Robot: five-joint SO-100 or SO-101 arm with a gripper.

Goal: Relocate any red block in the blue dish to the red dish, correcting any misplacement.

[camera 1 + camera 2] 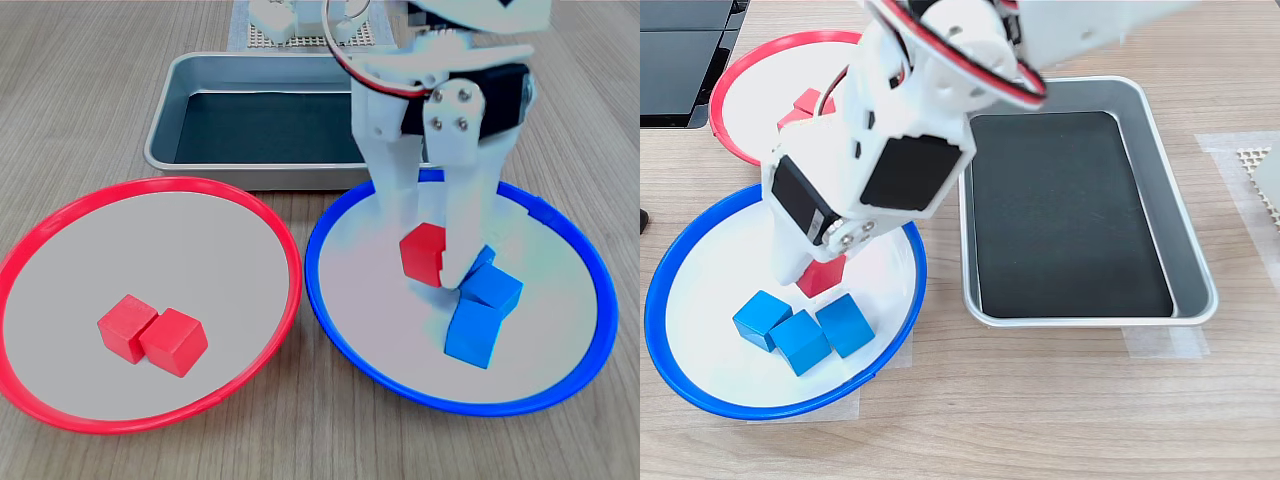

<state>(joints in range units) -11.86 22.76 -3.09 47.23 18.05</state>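
Observation:
A red block sits in the blue dish, near its middle. My white gripper reaches down from the back and is shut on this block, one finger behind it and one finger at its right. In the second exterior view, the red block peeks out beneath the gripper over the blue dish. I cannot tell whether the block is lifted. Three blue cubes lie close beside it. The red dish holds two red cubes.
A rectangular metal tray with a black liner stands behind both dishes and shows again as the tray right of the blue dish. In the second exterior view, the arm hides part of the red dish. A black panel lies at top left.

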